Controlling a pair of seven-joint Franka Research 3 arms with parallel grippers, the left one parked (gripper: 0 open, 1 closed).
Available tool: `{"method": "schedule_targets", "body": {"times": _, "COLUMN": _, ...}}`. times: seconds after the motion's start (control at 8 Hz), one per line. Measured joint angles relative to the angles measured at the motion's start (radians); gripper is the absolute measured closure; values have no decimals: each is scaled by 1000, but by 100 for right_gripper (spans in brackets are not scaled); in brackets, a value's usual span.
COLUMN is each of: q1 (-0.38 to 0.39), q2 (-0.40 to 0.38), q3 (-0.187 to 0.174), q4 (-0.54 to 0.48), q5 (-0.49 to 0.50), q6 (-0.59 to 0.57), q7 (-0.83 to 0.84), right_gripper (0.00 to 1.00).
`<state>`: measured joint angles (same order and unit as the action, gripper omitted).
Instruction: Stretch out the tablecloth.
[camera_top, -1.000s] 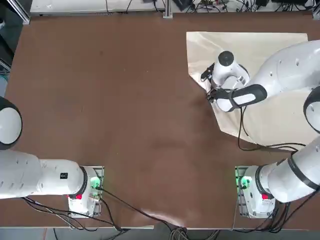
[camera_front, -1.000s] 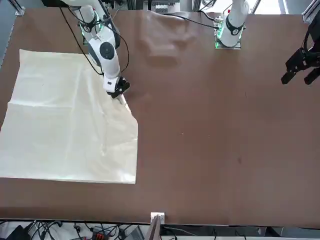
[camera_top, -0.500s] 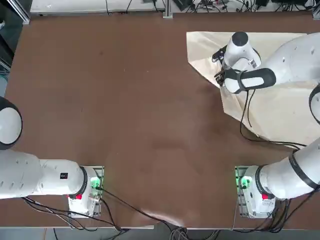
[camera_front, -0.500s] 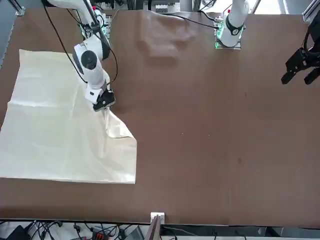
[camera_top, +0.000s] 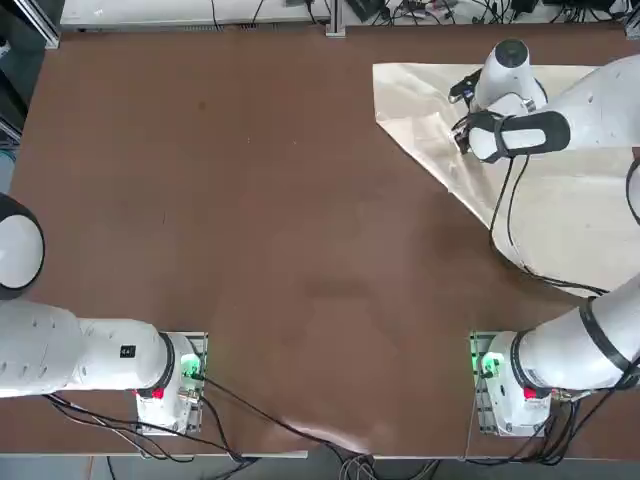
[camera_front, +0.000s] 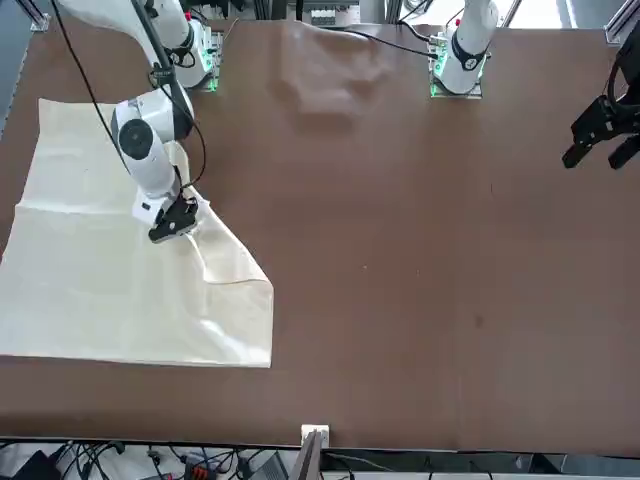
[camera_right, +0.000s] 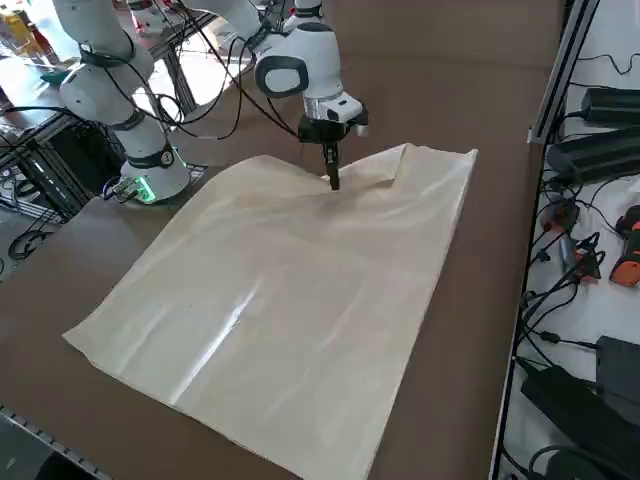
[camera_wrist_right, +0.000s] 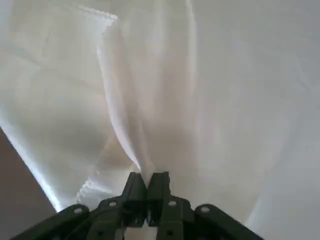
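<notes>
The tablecloth (camera_right: 290, 330) is thin cream cloth, softly creased, with a faint sheen where light falls on it. The table (camera_top: 250, 220) is matt brown and smooth. The right gripper (camera_wrist_right: 146, 184) has matt black fingers under a glossy white plastic shell

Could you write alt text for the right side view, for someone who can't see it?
A white robot arm's right gripper, fingers shut, pinches a raised fold of a large cream tablecloth spread on a brown table. Cables and gear lie along the table's edge.
</notes>
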<state>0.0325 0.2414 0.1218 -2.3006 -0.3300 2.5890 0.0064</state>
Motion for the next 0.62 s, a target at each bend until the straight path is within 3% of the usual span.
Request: {"method": "schedule_targets", "body": {"times": 0.62, "q1": -108, "q2": 132, "q3": -1, "q4": 154, "q5": 0, "q6": 0, "q7": -72, "right_gripper": 97}}
